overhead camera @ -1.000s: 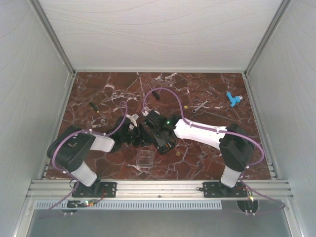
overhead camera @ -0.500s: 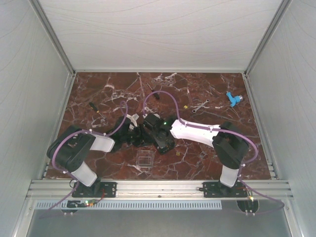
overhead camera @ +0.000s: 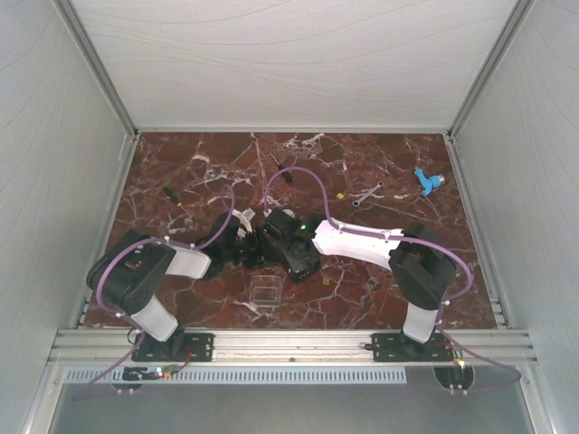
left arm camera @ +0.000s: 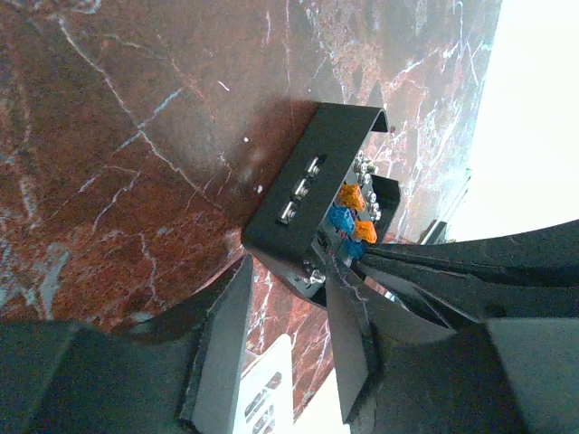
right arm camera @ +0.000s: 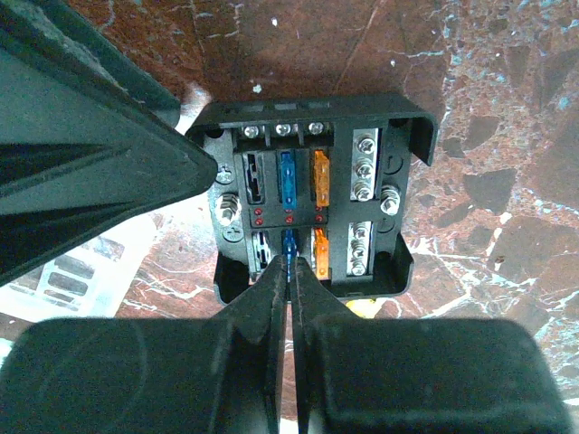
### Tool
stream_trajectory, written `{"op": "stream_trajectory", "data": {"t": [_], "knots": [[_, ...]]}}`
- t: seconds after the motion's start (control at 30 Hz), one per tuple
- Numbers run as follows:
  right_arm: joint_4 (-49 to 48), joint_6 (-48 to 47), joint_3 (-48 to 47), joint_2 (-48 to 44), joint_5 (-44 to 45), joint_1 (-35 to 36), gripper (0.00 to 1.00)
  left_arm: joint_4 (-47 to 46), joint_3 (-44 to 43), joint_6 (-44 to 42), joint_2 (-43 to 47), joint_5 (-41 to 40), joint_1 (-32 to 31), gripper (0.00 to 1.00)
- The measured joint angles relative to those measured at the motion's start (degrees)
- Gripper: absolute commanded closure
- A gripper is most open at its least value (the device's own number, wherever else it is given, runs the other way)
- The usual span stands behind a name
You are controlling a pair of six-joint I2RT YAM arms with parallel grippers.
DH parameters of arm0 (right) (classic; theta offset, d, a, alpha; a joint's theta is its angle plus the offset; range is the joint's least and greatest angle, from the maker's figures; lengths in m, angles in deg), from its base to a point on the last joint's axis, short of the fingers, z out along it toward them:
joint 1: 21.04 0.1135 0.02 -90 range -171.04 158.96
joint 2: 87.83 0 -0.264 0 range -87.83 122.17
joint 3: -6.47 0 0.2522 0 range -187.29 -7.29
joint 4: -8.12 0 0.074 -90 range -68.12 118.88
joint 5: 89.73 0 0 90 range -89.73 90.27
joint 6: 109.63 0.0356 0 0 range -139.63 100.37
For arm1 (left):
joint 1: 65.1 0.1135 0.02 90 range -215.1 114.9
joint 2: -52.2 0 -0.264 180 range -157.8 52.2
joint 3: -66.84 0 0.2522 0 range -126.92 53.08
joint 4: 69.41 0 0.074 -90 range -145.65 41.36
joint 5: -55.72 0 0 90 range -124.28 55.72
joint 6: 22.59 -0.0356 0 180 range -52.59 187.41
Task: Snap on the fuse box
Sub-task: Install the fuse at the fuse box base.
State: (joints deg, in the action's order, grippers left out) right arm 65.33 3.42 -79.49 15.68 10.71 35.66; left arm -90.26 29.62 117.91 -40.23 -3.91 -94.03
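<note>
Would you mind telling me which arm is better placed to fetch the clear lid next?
Probably the right: the right pincer is shut with its tips at a blue fuse, so it can leave, while the left pincer braces the fuse box. The clear lid lies close by.

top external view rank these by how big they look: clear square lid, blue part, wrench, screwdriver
1. clear square lid
2. blue part
3. wrench and screwdriver: both thin, similar length, too alike to rank
</note>
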Motion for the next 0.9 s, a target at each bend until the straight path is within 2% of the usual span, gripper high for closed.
{"op": "stream_trajectory", "data": {"t": [0.57, 0.8, 0.9], "knots": [[-3.6, 0.8, 4.6, -1.7, -1.5, -0.5, 1.0, -0.6, 0.0, 0.0, -1.0, 0.0, 0.0, 0.63], [-3.2, 0.7, 3.4, -2.2, -1.0, -0.3, 1.0, -1.0, 0.0, 0.0, -1.2, 0.0, 0.0, 0.62], [-2.8, 0.7, 2.8, -2.5, -0.1, 0.6, 0.89, -1.0, 0.0, 0.0, -1.2, 0.0, 0.0, 0.61]]}}
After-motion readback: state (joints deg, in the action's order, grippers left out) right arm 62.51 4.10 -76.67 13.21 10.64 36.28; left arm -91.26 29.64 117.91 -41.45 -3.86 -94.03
